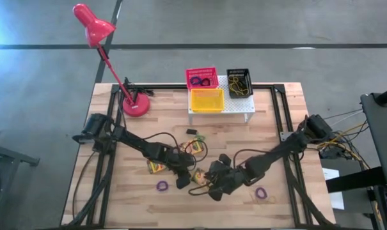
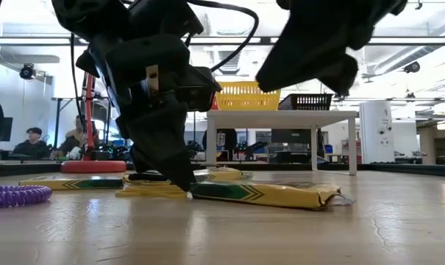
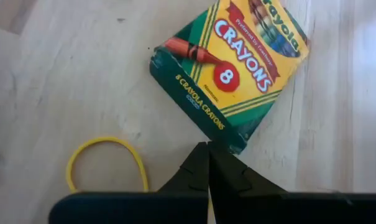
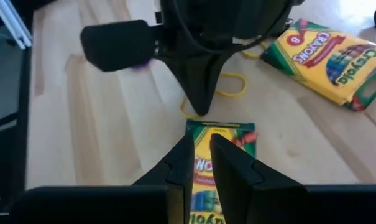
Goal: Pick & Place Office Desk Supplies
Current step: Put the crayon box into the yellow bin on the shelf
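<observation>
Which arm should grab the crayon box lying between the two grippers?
Right, probably. The right gripper is already above that crayon box with its fingers slightly apart. The left gripper is shut, tips down at the box's other end beside a yellow loop.

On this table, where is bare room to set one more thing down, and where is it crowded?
Free: the wood in front of the white shelf, toward the right edge, and the left edge in front of the red lamp. Crowded: the front middle, where both arms meet over crayon boxes and loops.
</observation>
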### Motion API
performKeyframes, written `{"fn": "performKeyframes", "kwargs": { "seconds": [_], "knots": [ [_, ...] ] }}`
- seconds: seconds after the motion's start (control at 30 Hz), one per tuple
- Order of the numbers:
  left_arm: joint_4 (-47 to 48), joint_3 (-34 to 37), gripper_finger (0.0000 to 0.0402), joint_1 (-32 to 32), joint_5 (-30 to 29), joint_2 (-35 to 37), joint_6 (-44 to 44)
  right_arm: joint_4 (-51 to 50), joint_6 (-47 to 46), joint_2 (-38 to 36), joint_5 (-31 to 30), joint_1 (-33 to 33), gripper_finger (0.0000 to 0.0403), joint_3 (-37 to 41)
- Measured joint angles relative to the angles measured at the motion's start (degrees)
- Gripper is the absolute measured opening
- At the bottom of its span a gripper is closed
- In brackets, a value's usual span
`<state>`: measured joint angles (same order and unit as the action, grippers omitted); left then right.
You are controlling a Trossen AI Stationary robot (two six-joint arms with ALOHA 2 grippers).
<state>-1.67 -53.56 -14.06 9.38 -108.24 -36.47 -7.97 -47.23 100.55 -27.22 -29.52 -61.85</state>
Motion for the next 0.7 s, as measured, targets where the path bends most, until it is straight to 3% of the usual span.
{"fn": "performKeyframes", "kwargs": {
  "seconds": [0.27, 0.57, 0.7],
  "knots": [
    [2.72, -0.04, 0.0001, -0.4, -2.81, 2.91, 1.93, -6.01, -1.14, -1.33, 0.49, -1.86, 0.0054, 0.06],
    [-6.91, -0.22, 0.0001, -2.19, 0.51, 2.33, 3.57, -6.72, -6.13, -1.05, 12.72, -4.91, 0.0131, 6.28],
    [-7.31, -0.31, 0.0001, -1.2, -0.86, 0.82, 2.7, -4.85, -7.85, -0.96, 13.51, -5.48, 0.0136, 9.31]
  ]
}}
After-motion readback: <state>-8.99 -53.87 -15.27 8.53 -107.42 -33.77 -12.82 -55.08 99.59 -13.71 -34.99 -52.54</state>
